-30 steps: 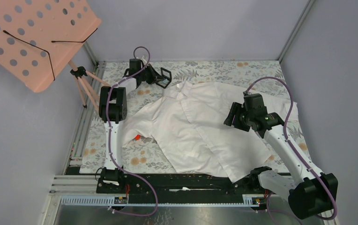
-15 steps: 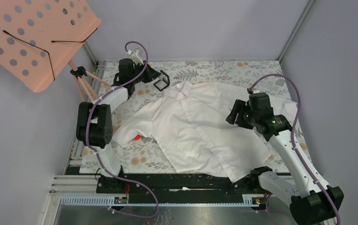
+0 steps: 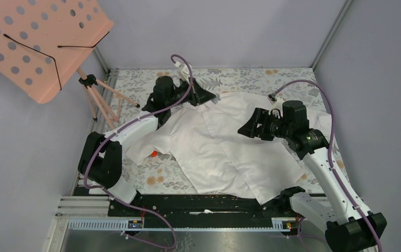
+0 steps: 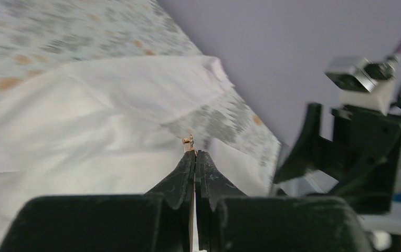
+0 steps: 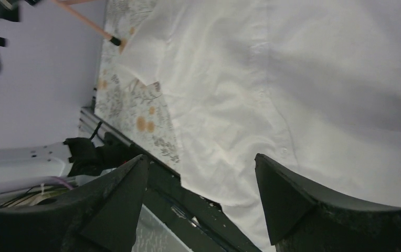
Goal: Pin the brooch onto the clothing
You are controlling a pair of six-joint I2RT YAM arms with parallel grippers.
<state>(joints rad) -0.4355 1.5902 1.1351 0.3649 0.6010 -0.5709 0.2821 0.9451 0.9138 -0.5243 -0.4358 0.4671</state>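
The white shirt point(image 3: 214, 147) lies spread on the floral mat, collar toward the back. My left gripper point(image 3: 209, 97) hovers at the collar. In the left wrist view it point(image 4: 194, 152) is shut, and a tiny gold-edged ornament, the brooch point(image 4: 190, 142), sticks out of its tips above the shirt point(image 4: 83, 115). My right gripper point(image 3: 245, 130) is open and empty above the shirt's right half. In the right wrist view its jaws point(image 5: 201, 157) stand wide apart over the shirt's point(image 5: 319, 79) lower part.
A pink perforated board point(image 3: 35, 42) on a tripod point(image 3: 104, 100) stands at the back left. A small red block point(image 3: 154, 154) lies by the shirt's left sleeve. The black base rail point(image 3: 198, 202) runs along the front edge. Grey walls close in the sides.
My left arm has swung right from the black square case at the back left to the shirt's collar. My right gripper has shifted slightly left, over the shirt.
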